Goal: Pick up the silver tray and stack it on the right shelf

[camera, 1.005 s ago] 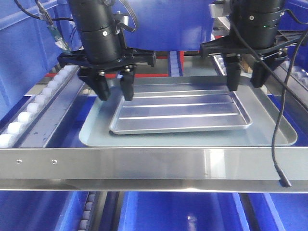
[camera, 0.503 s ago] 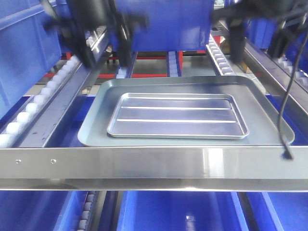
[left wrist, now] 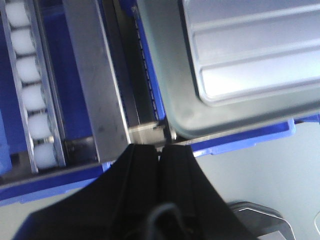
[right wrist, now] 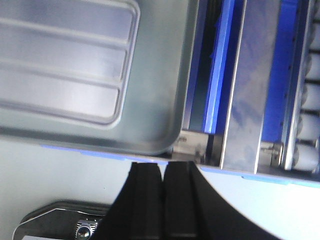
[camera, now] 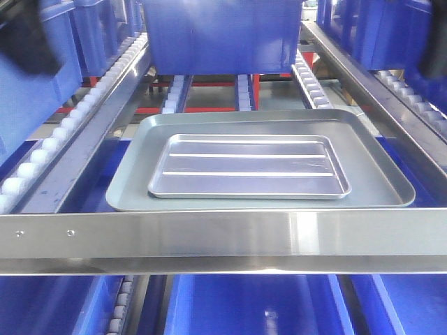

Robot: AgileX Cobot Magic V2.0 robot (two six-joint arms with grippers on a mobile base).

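The silver tray (camera: 248, 166) is lying inside the larger grey tray (camera: 377, 174) on the right shelf (camera: 223, 234), ahead of both grippers. Your left gripper (left wrist: 159, 152) and right gripper (right wrist: 163, 172) are showing fingers pressed together, empty. Judging by this, you are finishing the stacking; next comes confirming placement.

I've pulled both arms up and back, to the top corners of the front view. My left gripper (left wrist: 159, 152) and right gripper (right wrist: 162, 170) have snapped closed, empty. The silver tray (camera: 248, 166) shifted slightly.
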